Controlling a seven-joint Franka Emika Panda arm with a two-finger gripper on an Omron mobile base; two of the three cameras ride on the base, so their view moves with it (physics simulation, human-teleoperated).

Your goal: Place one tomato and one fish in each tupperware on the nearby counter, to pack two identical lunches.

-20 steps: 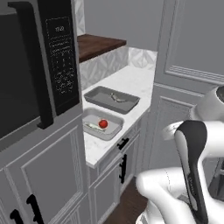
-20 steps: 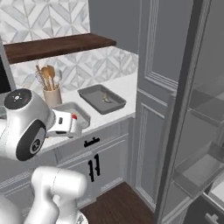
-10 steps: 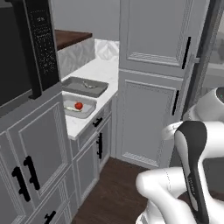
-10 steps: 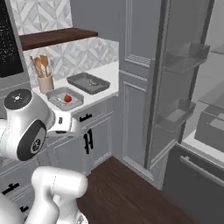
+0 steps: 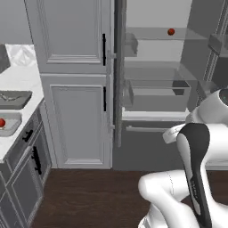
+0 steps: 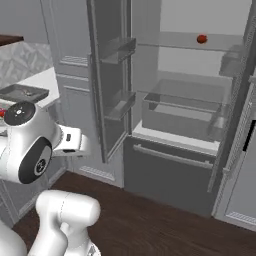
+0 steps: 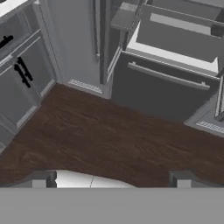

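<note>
the jaws (image 7: 112,181) hang released over the wooden floor, facing the open fridge. a tomato (image 6: 201,38) sits on a high shelf ahead; it calls for a reach up. the tupperware (image 5: 13,99) sits far left on the desk (image 5: 20,80).

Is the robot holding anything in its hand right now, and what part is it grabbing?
No, nothing is held. The hand is open, with bare wooden floor between its fingertips. One tomato sits on a fridge shelf, untouched.
</note>
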